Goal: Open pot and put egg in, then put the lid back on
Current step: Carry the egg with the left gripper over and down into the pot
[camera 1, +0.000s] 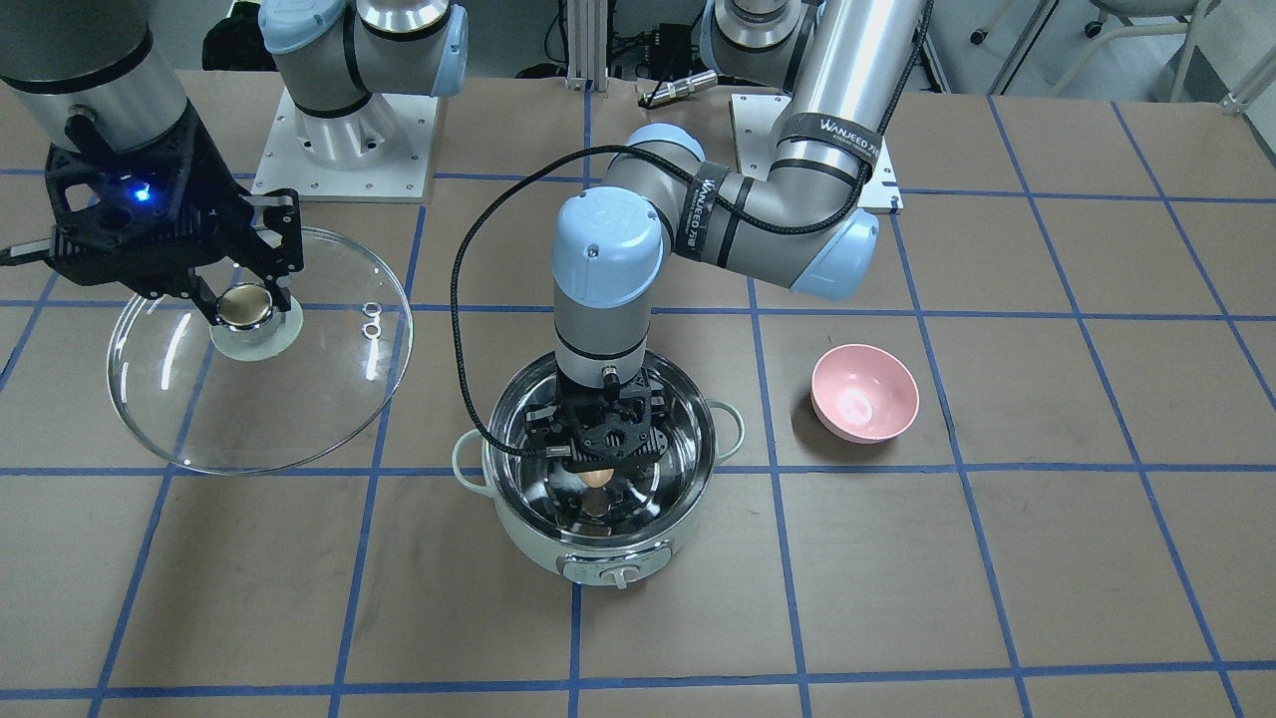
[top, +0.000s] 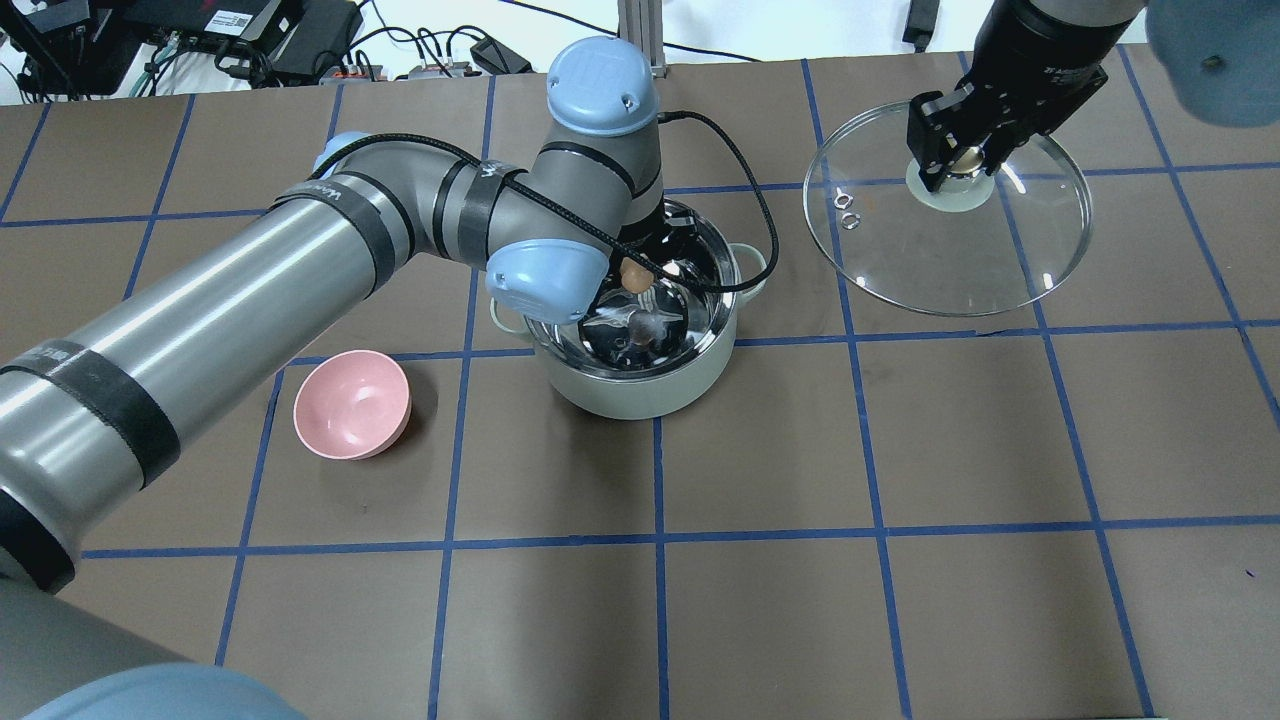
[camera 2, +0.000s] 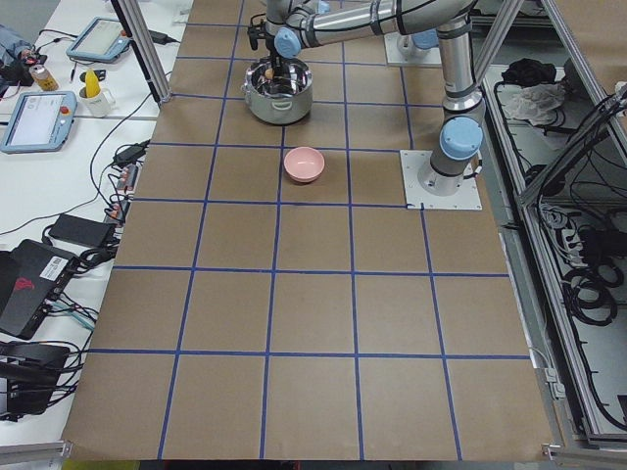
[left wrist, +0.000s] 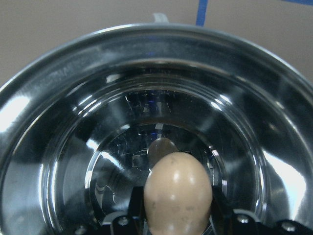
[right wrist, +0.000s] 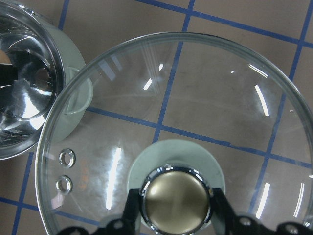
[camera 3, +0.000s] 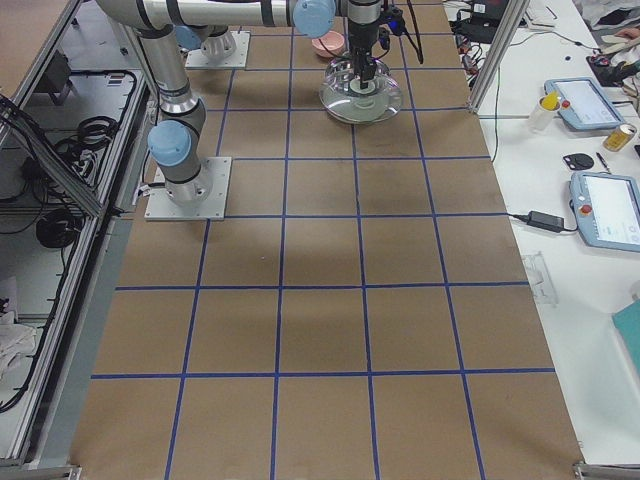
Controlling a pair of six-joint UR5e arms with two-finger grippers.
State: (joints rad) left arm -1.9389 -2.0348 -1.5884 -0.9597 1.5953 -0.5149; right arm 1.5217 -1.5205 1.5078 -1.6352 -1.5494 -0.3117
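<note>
The mint-white pot (camera 1: 608,543) stands open at the table's middle, its steel bowl (left wrist: 63,147) bare. My left gripper (camera 1: 596,477) reaches down into the bowl and is shut on the tan egg (left wrist: 178,192), which hangs above the bowl's bottom; the egg also shows in the overhead view (top: 632,275). My right gripper (top: 960,165) is shut on the gold knob (right wrist: 176,197) of the clear glass lid (top: 950,260). It holds the lid about level, off to the pot's side and above the table (camera 1: 997,558). The lid also shows in the front view (camera 1: 299,399).
A small pink bowl (camera 1: 863,392) sits on the table on the pot's other side, also in the overhead view (top: 352,404). The left arm's black cable (camera 1: 469,329) loops over the pot's rim. Blue tape lines grid the brown table.
</note>
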